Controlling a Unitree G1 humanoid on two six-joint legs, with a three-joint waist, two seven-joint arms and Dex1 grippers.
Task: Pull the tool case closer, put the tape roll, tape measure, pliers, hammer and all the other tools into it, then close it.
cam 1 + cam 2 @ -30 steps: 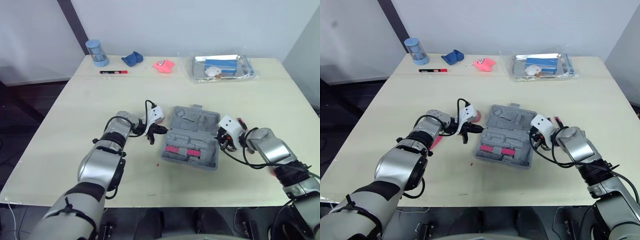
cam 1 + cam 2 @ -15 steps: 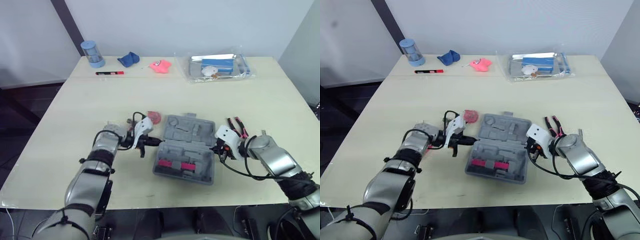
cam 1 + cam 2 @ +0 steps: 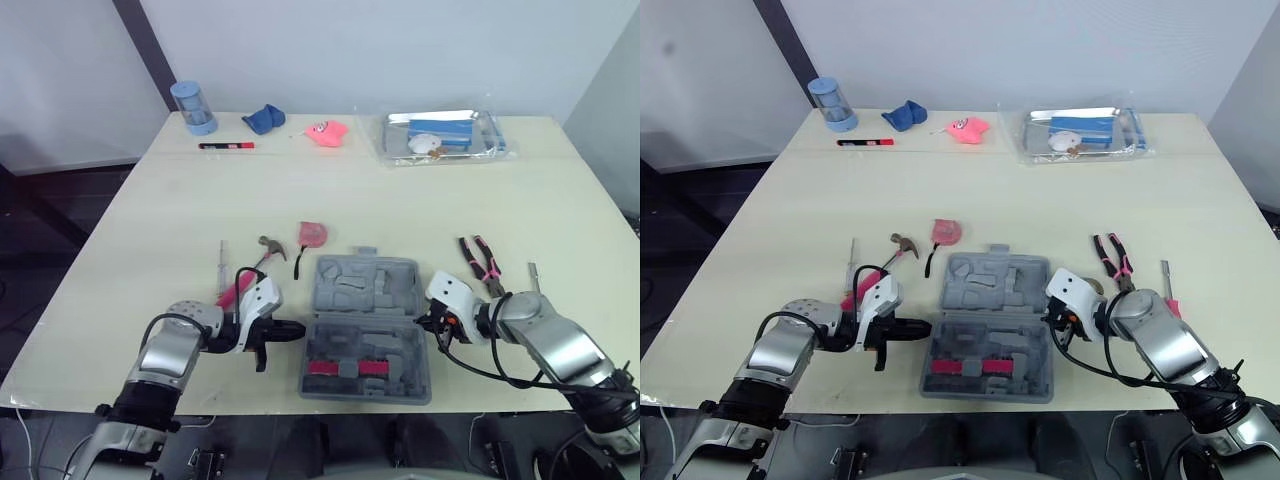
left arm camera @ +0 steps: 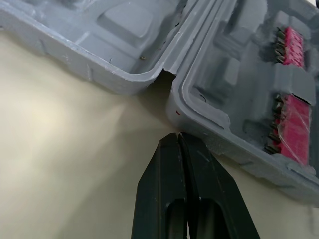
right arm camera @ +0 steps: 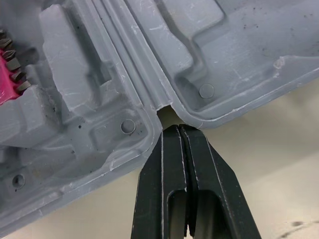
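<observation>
The grey tool case (image 3: 363,292) lies open near the table's front edge, with pink bit strips (image 3: 355,367) in its near half. My left gripper (image 3: 298,328) is shut, its tips against the case's left side at the hinge notch (image 4: 167,79). On the case's right side, my right gripper (image 3: 428,323) is shut too, tips at the other hinge notch (image 5: 167,112). A hammer (image 3: 252,268) with a pink handle, a thin screwdriver (image 3: 221,262) and a pink tape measure (image 3: 312,233) lie left of the case. Pink-handled pliers (image 3: 480,262) and a small tool (image 3: 532,275) lie to its right.
Along the far edge stand a blue cylinder (image 3: 193,106), a red marker (image 3: 226,145), a blue cloth (image 3: 264,118), a pink toy (image 3: 326,131) and a clear plastic tray (image 3: 446,135) of items. The table's front edge runs just below the case.
Both grippers have drawn back toward the front edge and the open case has slid with them. The hammer, screwdriver and tape measure now lie uncovered behind the left arm.
</observation>
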